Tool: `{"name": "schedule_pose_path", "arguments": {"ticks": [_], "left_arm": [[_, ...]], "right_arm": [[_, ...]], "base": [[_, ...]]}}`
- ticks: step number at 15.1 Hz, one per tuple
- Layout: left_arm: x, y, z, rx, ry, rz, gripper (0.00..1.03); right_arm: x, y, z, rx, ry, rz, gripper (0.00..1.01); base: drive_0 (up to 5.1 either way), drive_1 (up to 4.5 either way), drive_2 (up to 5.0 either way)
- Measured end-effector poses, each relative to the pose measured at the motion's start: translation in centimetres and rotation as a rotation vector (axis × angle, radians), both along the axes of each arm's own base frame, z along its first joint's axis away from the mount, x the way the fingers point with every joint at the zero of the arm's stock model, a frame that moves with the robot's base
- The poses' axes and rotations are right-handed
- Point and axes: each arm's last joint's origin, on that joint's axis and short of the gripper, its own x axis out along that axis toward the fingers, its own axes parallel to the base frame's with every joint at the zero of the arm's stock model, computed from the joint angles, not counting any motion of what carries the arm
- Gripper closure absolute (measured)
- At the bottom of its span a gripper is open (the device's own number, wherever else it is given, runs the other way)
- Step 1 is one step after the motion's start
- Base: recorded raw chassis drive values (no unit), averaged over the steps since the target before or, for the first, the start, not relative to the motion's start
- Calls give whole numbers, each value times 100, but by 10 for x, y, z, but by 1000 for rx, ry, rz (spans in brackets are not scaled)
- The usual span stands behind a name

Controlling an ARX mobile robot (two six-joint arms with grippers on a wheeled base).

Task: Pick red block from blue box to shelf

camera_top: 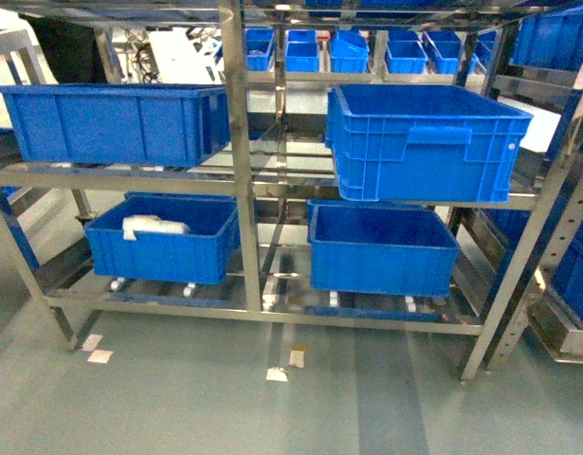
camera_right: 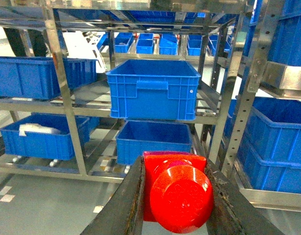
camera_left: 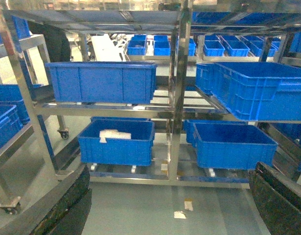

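Up close in our right wrist view, the red block (camera_right: 177, 196) sits clamped between the two dark fingers (camera_right: 123, 205) of our right gripper (camera_right: 175, 208), its glossy red plastic catching the light. We see its round stud facing the camera, with faint moulded marks on the stud's face, and a flat red edge of the body behind it. The fingers press against both sides of the block.

Our left gripper (camera_left: 170, 205) shows only as two dark padded fingers (camera_left: 67, 203) at the lower corners of the left wrist view, set wide apart with nothing between them.

Ahead of us stands the shelf (camera_top: 236, 180), shiny steel with upright posts and rail tiers. Bright blue crates (camera_top: 419, 142) rest on its tiers; one lower crate (camera_top: 163, 242) holds something white (camera_top: 154, 226). Neither gripper appears in the head view.
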Motion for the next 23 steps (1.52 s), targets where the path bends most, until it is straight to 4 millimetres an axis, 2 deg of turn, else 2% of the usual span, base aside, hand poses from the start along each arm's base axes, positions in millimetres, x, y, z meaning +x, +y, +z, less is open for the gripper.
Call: {"name": "schedule_pose_path", "arguments": {"ticks": [15, 19, 23], "left_arm": [[0, 0, 0, 0, 2, 0, 5], [0, 0, 0, 0, 2, 2, 5], [0, 0, 0, 0, 0, 2, 5]], "right_arm": [[0, 0, 0, 0, -2, 0, 76], [0, 0, 0, 0, 0, 0, 76], [0, 0, 0, 0, 5, 0, 76]], "base": [[6, 425, -413], [-248, 462, -201], [61, 355, -445]]}}
